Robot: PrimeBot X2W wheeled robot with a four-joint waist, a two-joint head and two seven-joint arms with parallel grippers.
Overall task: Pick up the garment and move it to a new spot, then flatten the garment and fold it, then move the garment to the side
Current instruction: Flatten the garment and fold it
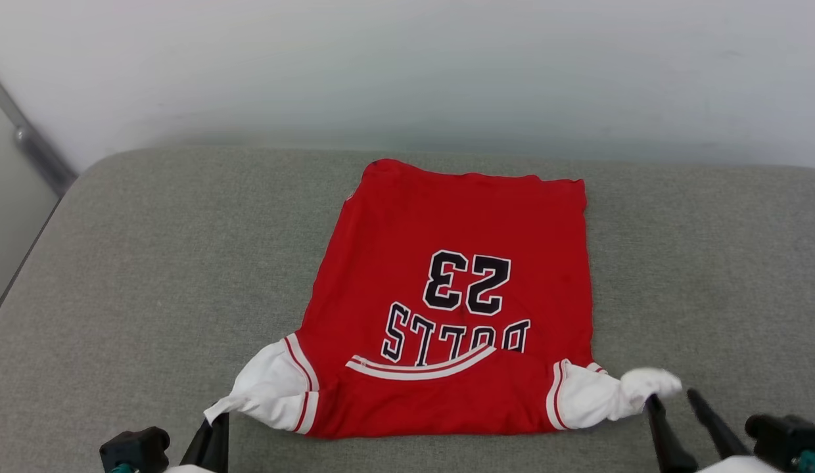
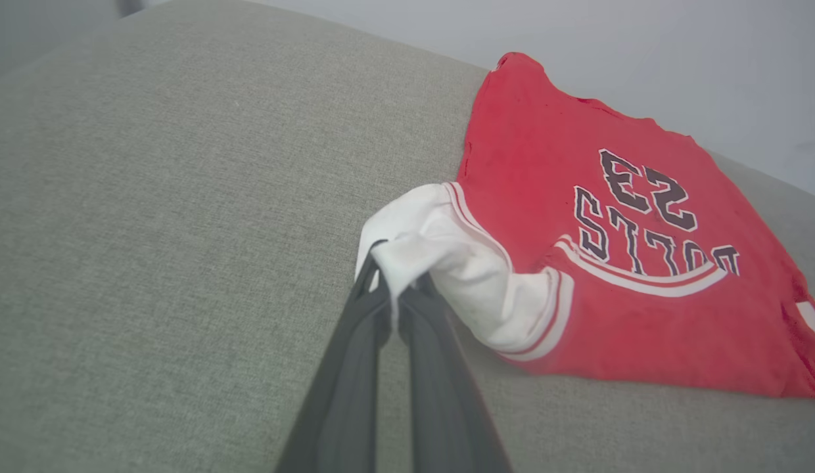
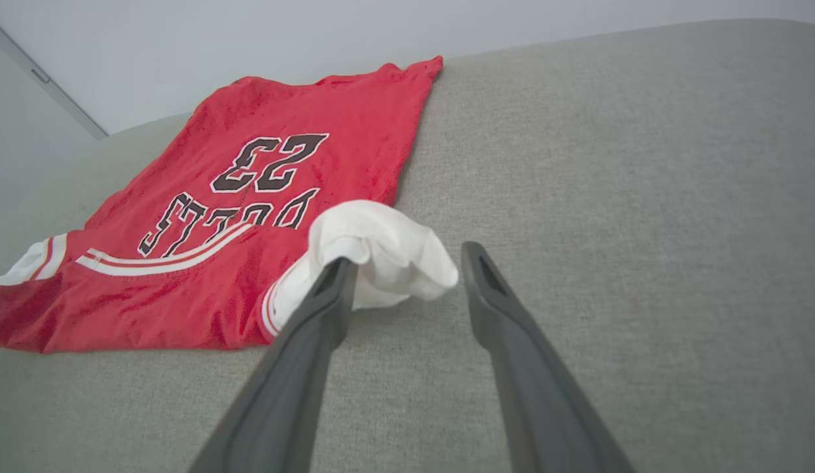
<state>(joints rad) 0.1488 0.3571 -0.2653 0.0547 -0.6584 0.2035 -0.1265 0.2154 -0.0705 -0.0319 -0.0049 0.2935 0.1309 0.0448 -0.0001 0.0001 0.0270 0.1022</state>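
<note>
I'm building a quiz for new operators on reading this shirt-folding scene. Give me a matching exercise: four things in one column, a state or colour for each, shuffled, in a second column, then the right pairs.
Column one:
1. left gripper
2. right gripper
3. garment
4. cushion

Column two:
A. grey, lying under everything
B. open, fingers spread apart
C. red, lying flat, its print facing up
D. shut on a white sleeve

Pairs: 1-D, 2-B, 3-C, 4-A.
</note>
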